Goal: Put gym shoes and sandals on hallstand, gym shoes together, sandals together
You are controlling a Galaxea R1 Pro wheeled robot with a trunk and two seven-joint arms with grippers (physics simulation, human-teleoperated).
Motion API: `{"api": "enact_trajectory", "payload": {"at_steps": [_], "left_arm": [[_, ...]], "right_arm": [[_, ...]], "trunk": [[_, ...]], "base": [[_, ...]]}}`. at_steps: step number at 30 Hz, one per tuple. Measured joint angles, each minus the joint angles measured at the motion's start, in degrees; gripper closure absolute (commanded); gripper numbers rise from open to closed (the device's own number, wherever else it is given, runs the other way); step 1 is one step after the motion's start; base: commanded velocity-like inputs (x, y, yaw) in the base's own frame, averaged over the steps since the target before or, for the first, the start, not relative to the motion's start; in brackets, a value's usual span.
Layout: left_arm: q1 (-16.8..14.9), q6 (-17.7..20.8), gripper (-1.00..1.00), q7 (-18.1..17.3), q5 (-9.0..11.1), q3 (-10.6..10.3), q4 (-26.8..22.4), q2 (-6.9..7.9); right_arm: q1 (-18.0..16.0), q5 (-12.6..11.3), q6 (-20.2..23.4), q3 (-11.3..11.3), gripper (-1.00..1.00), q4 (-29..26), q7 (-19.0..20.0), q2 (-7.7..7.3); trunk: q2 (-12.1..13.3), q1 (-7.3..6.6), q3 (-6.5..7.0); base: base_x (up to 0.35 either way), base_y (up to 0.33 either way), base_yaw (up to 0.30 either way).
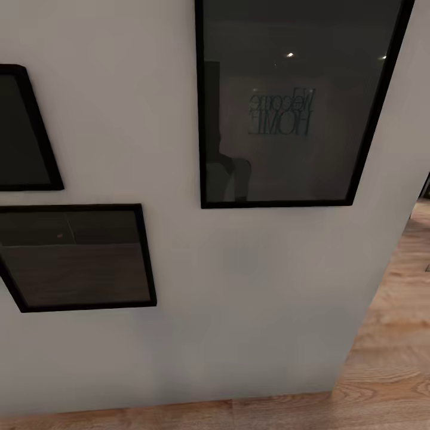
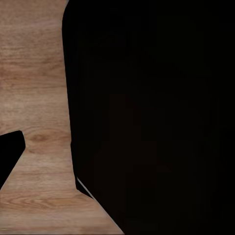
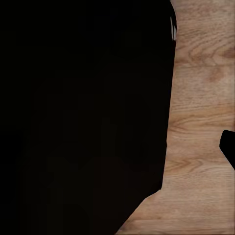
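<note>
Nearest you, each wrist view gives a dark mass over the corridor floor [image 2: 34,98]; you cannot tell from them how far either claw is open or whether it holds anything. In the head view, plank floor runs along 6 o'clock and opens out toward 4 o'clock. Beyond it stands a white wall [image 1: 239,310] carrying dark framed pictures [image 1: 286,101]. With shoes, sandals and hallstand out of sight, their bearing cannot be judged; you probably need to turn toward 4 o'clock.

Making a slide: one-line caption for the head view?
Head camera faces a white wall hung with three dark framed pictures, wood floor at right.
</note>
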Motion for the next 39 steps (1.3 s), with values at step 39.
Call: {"api": "enact_trajectory", "payload": {"at_steps": [39], "left_arm": [[-0.1,0.0,-1.00,0.1,-0.2,0.0,-0.8,-0.08]], "right_arm": [[0.1,0.0,-0.2,-0.3,-1.00,-3.2,-0.4,1.99]], "trunk": [[0.0,0.00,0.02]], "base": [[0.000,0.000,0.000]]}}
